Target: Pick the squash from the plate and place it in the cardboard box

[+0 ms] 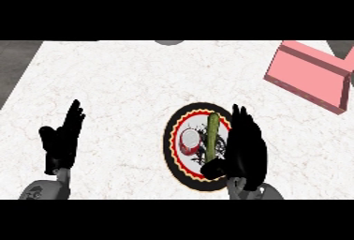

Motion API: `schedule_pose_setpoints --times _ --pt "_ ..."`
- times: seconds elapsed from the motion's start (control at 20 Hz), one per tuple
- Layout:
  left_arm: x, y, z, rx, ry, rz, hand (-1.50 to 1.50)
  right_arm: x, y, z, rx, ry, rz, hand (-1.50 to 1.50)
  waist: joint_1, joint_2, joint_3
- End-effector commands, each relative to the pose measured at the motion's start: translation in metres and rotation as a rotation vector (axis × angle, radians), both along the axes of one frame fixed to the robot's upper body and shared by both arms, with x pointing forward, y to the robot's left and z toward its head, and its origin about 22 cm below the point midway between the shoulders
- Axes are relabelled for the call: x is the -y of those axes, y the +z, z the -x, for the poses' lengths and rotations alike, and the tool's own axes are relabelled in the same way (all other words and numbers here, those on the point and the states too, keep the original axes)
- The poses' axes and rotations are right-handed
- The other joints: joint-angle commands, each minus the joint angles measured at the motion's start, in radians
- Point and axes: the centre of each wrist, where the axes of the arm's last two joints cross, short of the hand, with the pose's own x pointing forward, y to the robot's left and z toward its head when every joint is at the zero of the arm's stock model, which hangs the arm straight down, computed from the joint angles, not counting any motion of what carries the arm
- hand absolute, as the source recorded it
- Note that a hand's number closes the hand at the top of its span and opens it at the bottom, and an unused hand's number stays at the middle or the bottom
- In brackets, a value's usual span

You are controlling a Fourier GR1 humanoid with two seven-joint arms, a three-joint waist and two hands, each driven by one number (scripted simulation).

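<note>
Black right hand [243,147] cups its fingers [239,119] beside the squash [211,138] (thumb at its near end) on the plate [181,117].

A white marbled counter [124,79] with faint reddish veins fills nearly the whole view. Beyond the counter's left edge lies a dark grey floor [15,61]. Light falls evenly across the counter.
</note>
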Motion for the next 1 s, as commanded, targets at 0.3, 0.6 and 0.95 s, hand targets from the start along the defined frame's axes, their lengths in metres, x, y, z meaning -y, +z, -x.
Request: schedule_pose_setpoints --times 0.3,0.6,0.95 --pt "0.011 0.005 -0.002 0.007 -0.003 -0.01 0.0 -0.011 -0.012 -0.032 -0.165 -0.219 0.031 -1.5 0.01 -0.002 0.001" --pt "0.011 0.003 -0.014 -0.002 0.013 0.01 0.0 -0.013 -0.014 -0.04 -0.175 -0.219 0.017 -1.5 -0.005 -0.002 0.0" --pt "0.009 -0.006 -0.009 -0.019 0.006 0.009 0.0 -0.01 -0.029 -0.051 -0.228 -0.253 0.048 -1.5 -0.008 0.0 0.0"
